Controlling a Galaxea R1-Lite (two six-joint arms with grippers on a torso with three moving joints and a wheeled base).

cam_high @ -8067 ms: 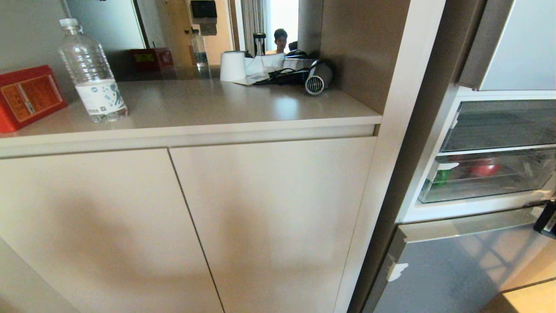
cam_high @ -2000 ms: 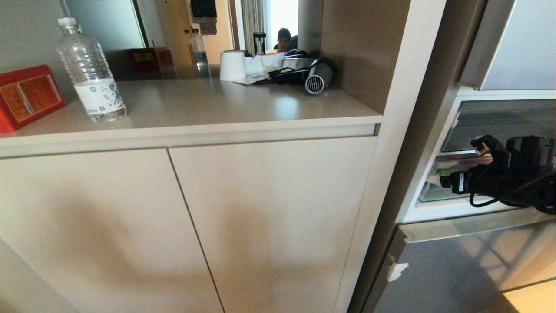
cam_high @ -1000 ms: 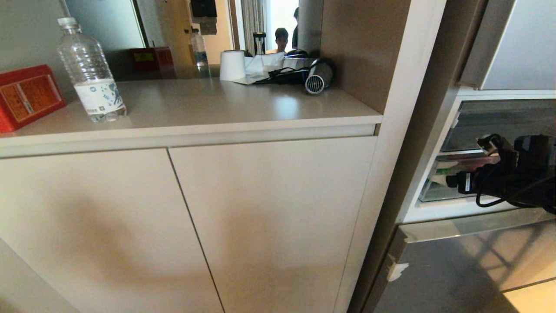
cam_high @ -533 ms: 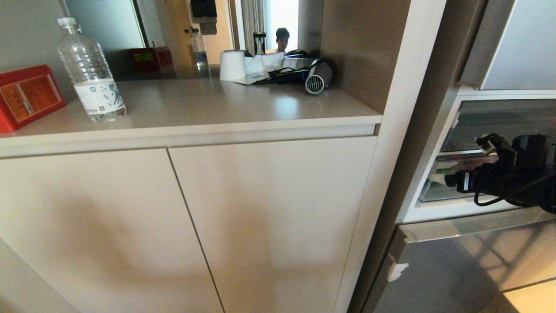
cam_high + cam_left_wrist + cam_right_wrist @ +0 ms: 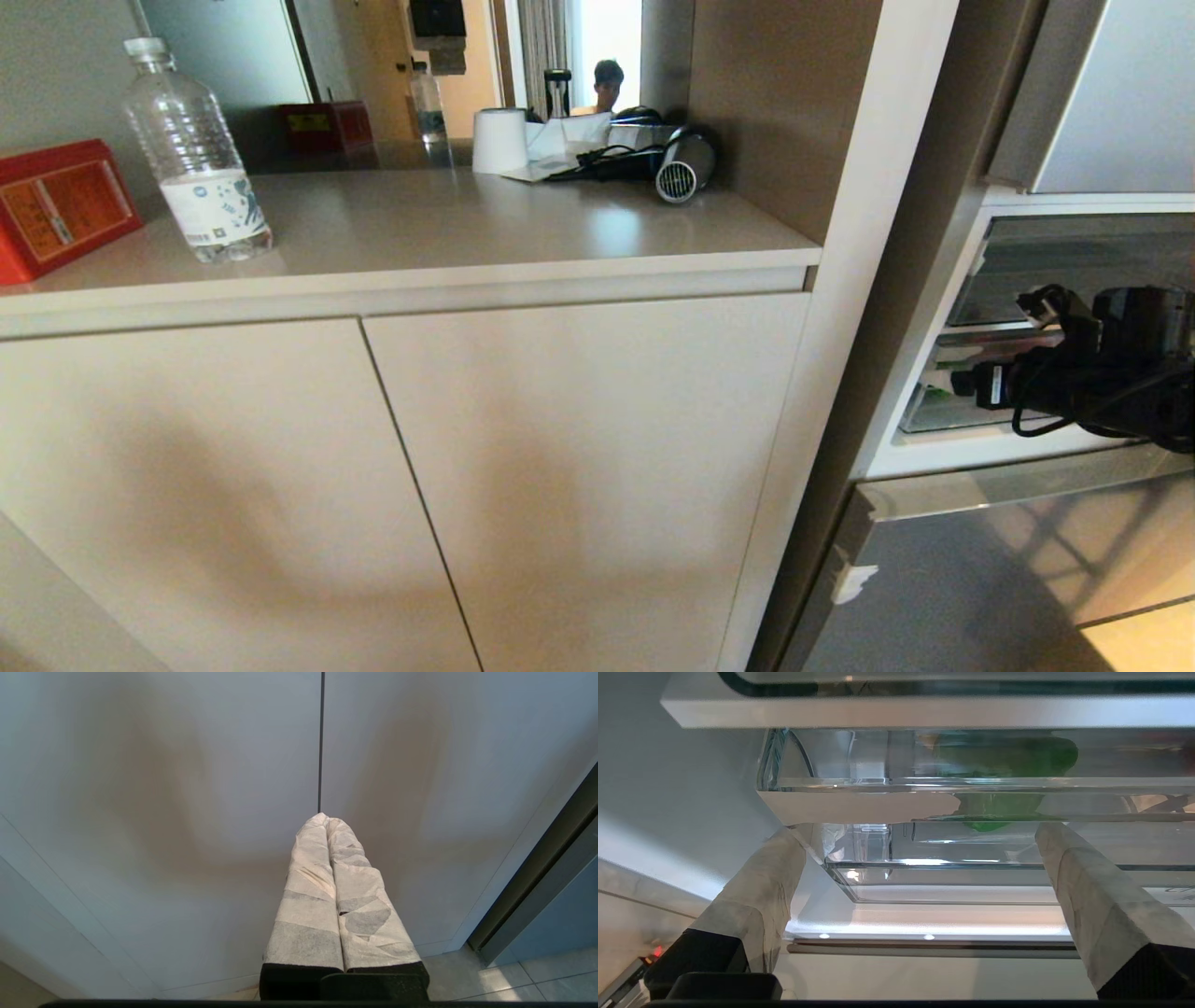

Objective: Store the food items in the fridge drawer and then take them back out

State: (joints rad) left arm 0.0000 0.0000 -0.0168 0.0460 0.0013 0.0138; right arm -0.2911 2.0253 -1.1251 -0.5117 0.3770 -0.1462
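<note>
Right gripper (image 5: pixel 915 830) held wide apart, clamped on nothing, taped fingers (image 5: pixel 1092 896) spread on either side of the front of the fridge drawer (image 5: pixel 859 807). Seen through the clear plastic just beyond the fingertips: the green pepper (image 5: pixel 1008 758), lying inside the drawer, nearer one finger than the other (outline smeared by the plastic). No telling whether the fingertips touched the whitish front rim or stopped just short. Potato not made out in any view.

From the head camera, right arm (image 5: pixel 1102 383) reached in from the right edge across the drawer (image 5: pixel 934 411), black cables looped over the wrist, hiding most of the bin. Another clear shelf bin (image 5: pixel 1074 266) directly above the arm; grey fridge panel (image 5: pixel 980 569) directly below it.

Left gripper (image 5: pixel 327 821) pressed fully together, empty, parked low and pointed at the seam between two cabinet doors (image 5: pixel 163 788).

Well off to the left of the working hand, on the counter (image 5: pixel 448 233): water bottle (image 5: pixel 196 154), red box (image 5: pixel 56 205) beside it, white roll (image 5: pixel 499 140) and hair dryer (image 5: pixel 681 168) farther back. Behind those, a person (image 5: pixel 609 84) reflected in a mirror.
</note>
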